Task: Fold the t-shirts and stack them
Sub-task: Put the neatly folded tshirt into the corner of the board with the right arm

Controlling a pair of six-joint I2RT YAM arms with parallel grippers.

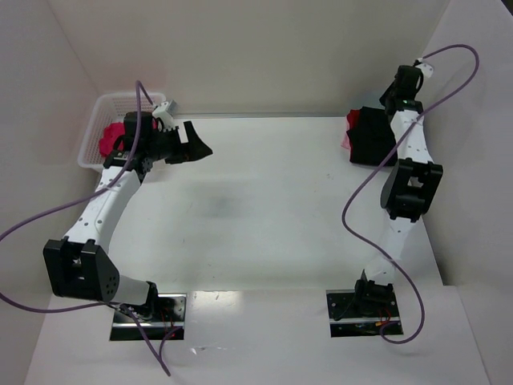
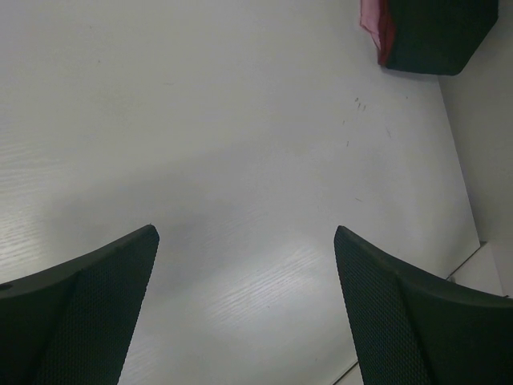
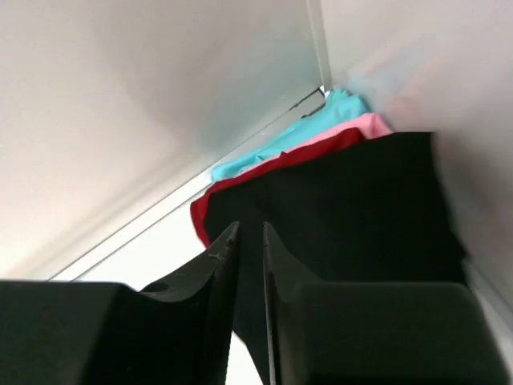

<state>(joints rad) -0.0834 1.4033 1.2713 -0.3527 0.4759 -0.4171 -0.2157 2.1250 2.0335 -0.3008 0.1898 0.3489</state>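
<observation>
A folded stack lies at the table's far right: a black t-shirt (image 1: 373, 136) on top, with a dark red t-shirt (image 3: 264, 171), a pale pink layer (image 3: 373, 124) and a teal layer (image 3: 321, 120) under it. The stack also shows in the left wrist view (image 2: 437, 36). My right gripper (image 1: 390, 103) hovers at the stack's back edge; in the right wrist view (image 3: 251, 226) only a thin slit is left between its jaws and no cloth is in it. A magenta-pink t-shirt (image 1: 108, 138) lies crumpled in the basket. My left gripper (image 1: 196, 144) is wide open and empty (image 2: 244, 233) over bare table beside the basket.
The white mesh basket (image 1: 100, 106) stands in the far left corner against the wall. White walls close in the table on the left, back and right. Purple cables hang from both arms.
</observation>
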